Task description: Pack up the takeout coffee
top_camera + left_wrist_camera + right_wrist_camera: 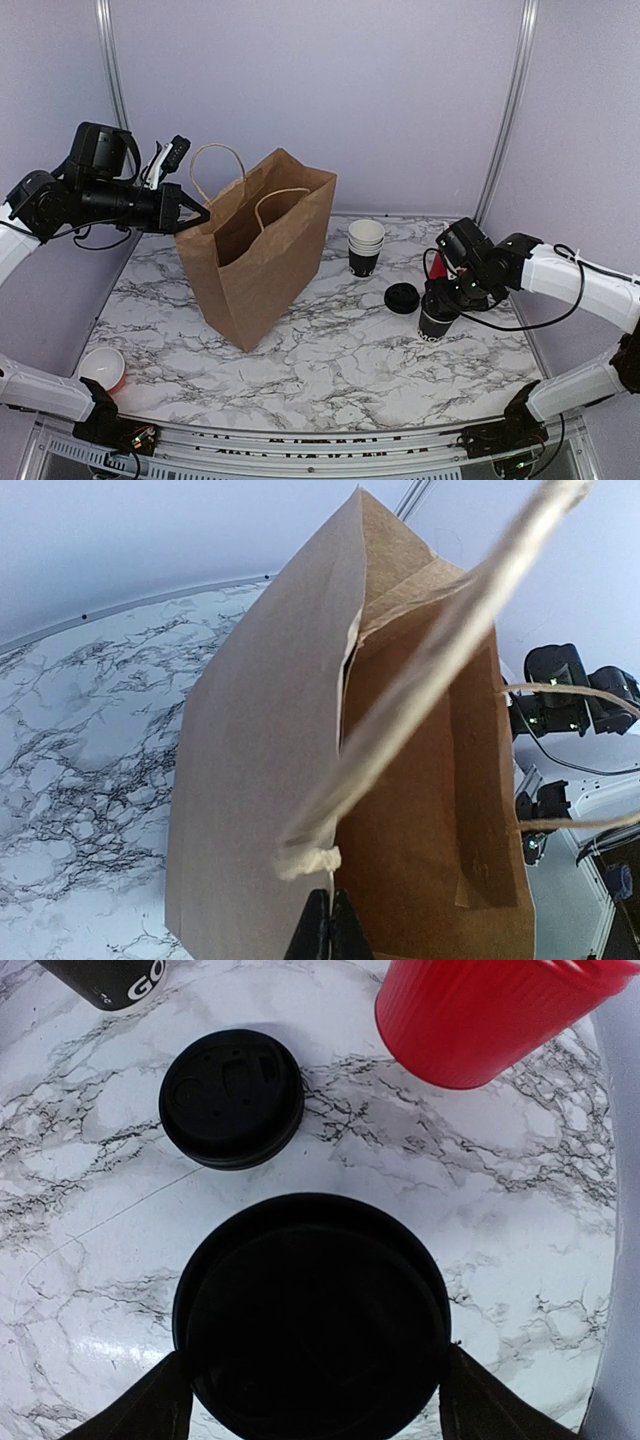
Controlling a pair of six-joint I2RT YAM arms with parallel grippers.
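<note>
Two arms work over a white marble-patterned bench [330,370]. The left arm [90,195] reaches in from 9 o'clock in the top view. The left jaws are clenched on the rim of a tall brown paper bag [255,255], which stands upright and open a little to the 10 o'clock side of the bench's middle. In the left wrist view the dark fingertips [322,932] are pinched together on the bag's near edge, just under the knotted end of a pale twine handle [420,680] that runs diagonally across the bag's mouth.

The takeout coffee [436,325], a small black paper cup with white print and a black plastic lid, stands upright on the bench at about 3 o'clock, well apart from the bag. The right arm [540,265] comes in from 3 o'clock, and the right jaws hang directly over the cup, one finger on each side. In the right wrist view a dark finger [140,1405] lies at the lid's 8 o'clock edge and another at its 4 o'clock edge. Both sit right against the rim, but I cannot tell whether they are gripping the cup or only flanking it.

A loose round black plastic lid [402,298] lies flat just beside the coffee, at its 10 o'clock. A ribbed red plastic cup [480,1020] stands near it, at 1 o'clock in the right wrist view. A short stack of white-rimmed black paper cups [365,245] stands at the bench's 1 o'clock, between bag and right arm. A small reddish cup with a white inside [102,368] sits at 8 o'clock.
</note>
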